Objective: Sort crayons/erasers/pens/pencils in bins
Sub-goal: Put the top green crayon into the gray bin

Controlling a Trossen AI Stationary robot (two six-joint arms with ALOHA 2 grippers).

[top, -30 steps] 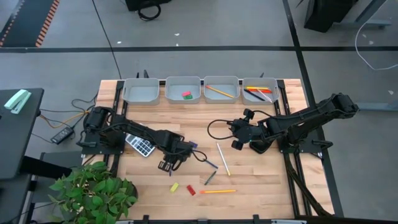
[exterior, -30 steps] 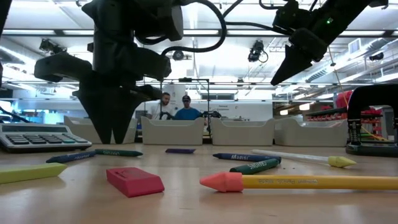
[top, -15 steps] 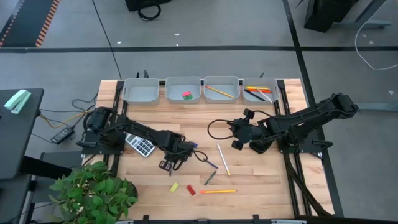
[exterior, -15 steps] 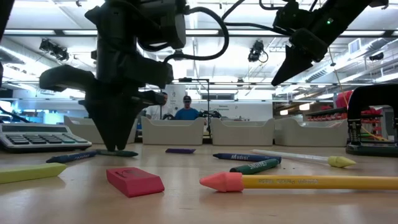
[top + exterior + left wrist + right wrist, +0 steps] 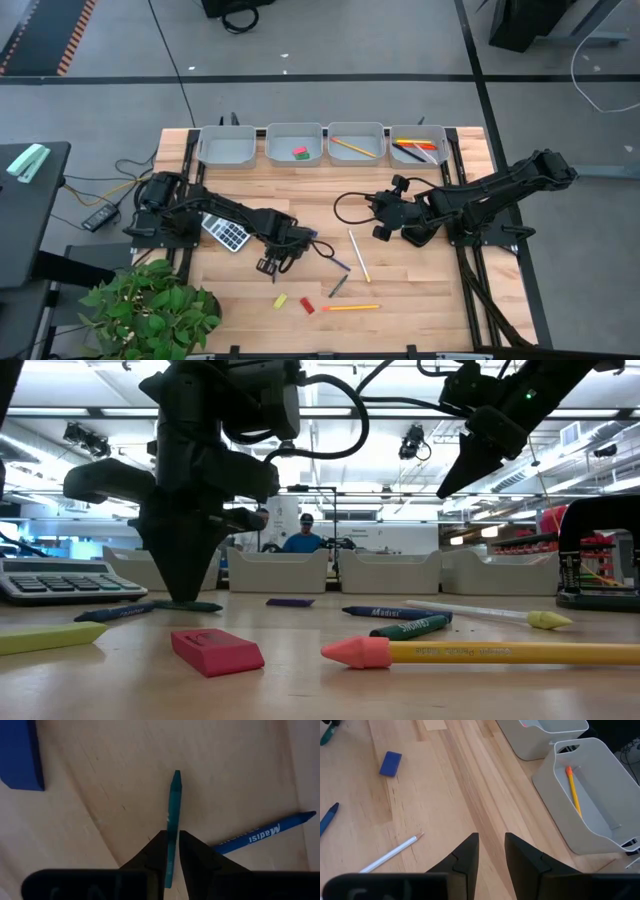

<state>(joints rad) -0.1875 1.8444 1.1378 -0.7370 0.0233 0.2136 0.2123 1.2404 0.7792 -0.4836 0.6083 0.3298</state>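
Note:
My left gripper (image 5: pixel 268 264) stands over the table's left middle, fingers down, shut on a teal crayon (image 5: pixel 173 805), which shows as a dark green stick (image 5: pixel 205 605) in the low view. My right gripper (image 5: pixel 383 232) hovers open above the table's right middle (image 5: pixel 492 851), touching nothing. Four grey bins (image 5: pixel 295 145) line the far edge; one holds a green and a pink eraser (image 5: pixel 300 153), another a pencil (image 5: pixel 573 790). A red eraser (image 5: pixel 215 650), a yellow eraser (image 5: pixel 281 300), a yellow pencil (image 5: pixel 480 652) and a white pencil (image 5: pixel 358 255) lie flat on the wood. My left gripper pinches the teal crayon between its two fingers, on the half away from the pointed tip (image 5: pixel 171 827). The fingers (image 5: pixel 157 850) come from above, pointing down, and lie across the crayon. The crayon lies flat on the table.
A grey calculator (image 5: pixel 228 235) lies left of my left gripper. A blue crayon (image 5: pixel 260 836) and a blue block (image 5: pixel 20 755) lie close to the held crayon; more crayons (image 5: pixel 395 613) are scattered mid-table. A potted plant (image 5: pixel 150 310) overhangs the near left corner.
My left gripper has come down the last bit onto the table and shut its fingers on the teal crayon, which stays lying on the wood. The right arm has kept still.

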